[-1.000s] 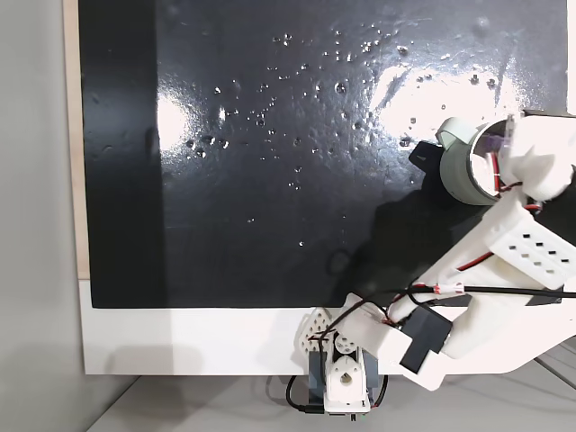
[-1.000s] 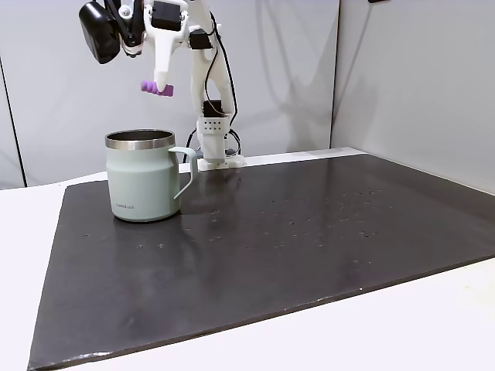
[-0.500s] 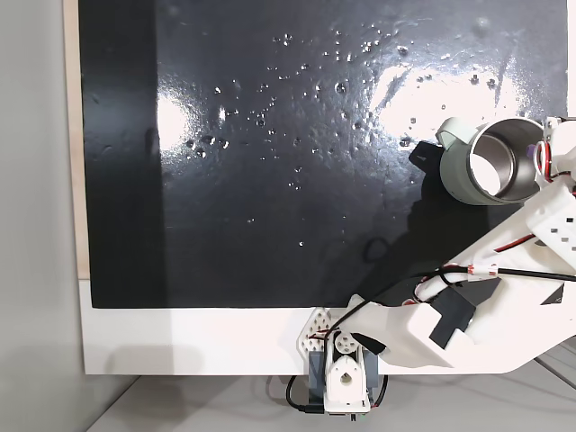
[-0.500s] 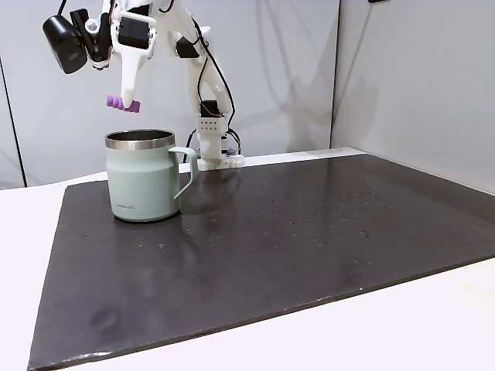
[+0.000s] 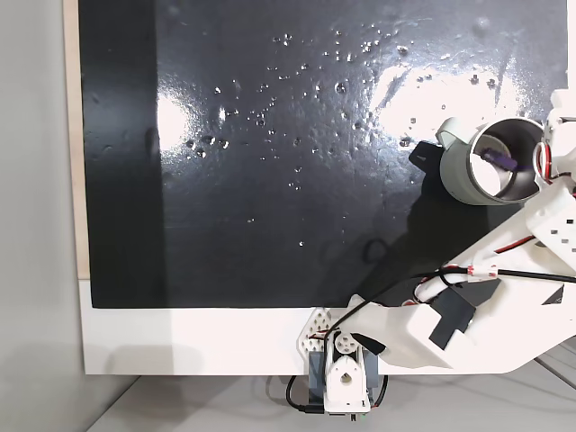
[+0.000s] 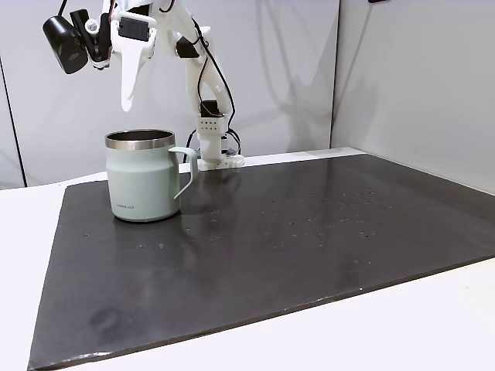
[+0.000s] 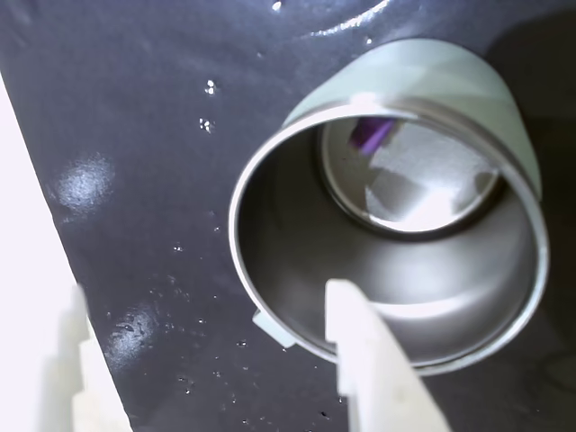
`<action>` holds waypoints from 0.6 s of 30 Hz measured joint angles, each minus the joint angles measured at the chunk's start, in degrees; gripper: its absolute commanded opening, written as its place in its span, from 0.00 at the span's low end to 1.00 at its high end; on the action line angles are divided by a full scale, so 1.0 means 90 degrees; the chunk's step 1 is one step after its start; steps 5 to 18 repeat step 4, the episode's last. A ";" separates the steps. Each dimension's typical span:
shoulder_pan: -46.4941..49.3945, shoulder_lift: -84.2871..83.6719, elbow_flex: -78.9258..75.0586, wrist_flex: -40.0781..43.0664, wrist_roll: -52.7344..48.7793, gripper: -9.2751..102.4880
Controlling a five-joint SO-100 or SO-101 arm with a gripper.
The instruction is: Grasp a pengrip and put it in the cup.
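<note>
— Fingers first: how does the gripper (image 7: 211, 301) stand?

— Spread apart with nothing between them. In the wrist view one white finger (image 7: 373, 360) rises from the bottom edge over the near rim of the cup (image 7: 423, 76), and the other finger sits at the lower left over the white surface beside the black mat (image 7: 135, 135). In a fixed view from the side, the gripper (image 6: 128, 97) hangs in the air above the cup (image 6: 143, 182), tips pointing down and not touching the rim.

— Where is the pengrip?

— Inside the cup. The wrist view shows the pengrip (image 7: 371, 133) as a purple piece at the far edge of the steel bottom, close against the inner wall. From above, in a fixed view, the pengrip (image 5: 506, 161) lies within the cup (image 5: 454, 180), which stands by the right edge of the mat (image 5: 270, 225).

— Which way does its long axis run?

— In the top-down view it runs diagonally, from upper left to lower right. In the wrist view only a short stretch is visible, so I cannot tell its axis there.

— Count things for me.

— One pengrip, one cup, one arm (image 5: 504, 297). The cup stands upright on the mat, and from the side its handle (image 6: 186, 166) points right, toward the arm's base (image 6: 213, 147).
</note>
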 measured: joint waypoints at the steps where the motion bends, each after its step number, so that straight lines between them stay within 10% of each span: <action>1: 0.0000 0.0000 0.0000 0.0010 0.0000 0.37; 18: 0.0000 0.0000 0.0000 0.0010 0.0000 0.36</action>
